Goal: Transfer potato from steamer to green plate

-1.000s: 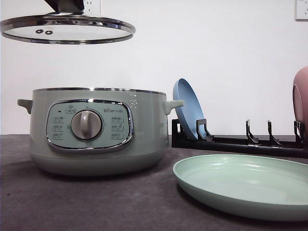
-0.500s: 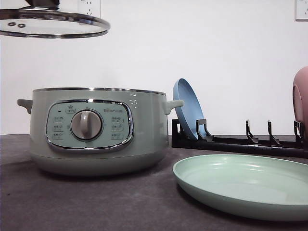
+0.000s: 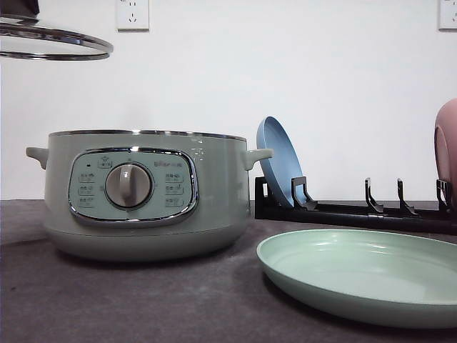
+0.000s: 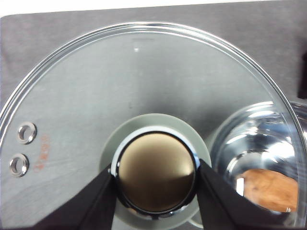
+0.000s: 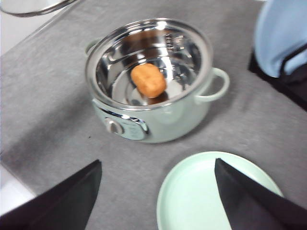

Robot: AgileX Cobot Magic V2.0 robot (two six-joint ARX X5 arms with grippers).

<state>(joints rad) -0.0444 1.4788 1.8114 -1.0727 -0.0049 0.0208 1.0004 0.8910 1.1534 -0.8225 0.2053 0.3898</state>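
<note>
The orange-brown potato (image 5: 148,80) lies on the shiny floor of the open sage-green steamer (image 5: 177,120). The steamer (image 3: 143,193) stands at the table's left, and the pale green plate (image 3: 364,275) lies bare at the front right. My left gripper (image 4: 156,179) is shut on the knob of the glass lid (image 4: 120,86), which it holds high above and to the left of the pot (image 3: 50,43). Through the glass I see the potato (image 4: 268,189). My right gripper (image 5: 158,201) hangs open high over the green plate (image 5: 201,191), holding nothing.
A black dish rack (image 3: 357,211) runs along the back right. It holds a blue plate (image 3: 280,161) upright, and a pink dish (image 3: 448,146) stands at the right edge. Grey cloth covers the table (image 3: 143,300).
The lid in my left gripper has moved further left, away from above the steamer. The steamer and green plate have stayed put.
</note>
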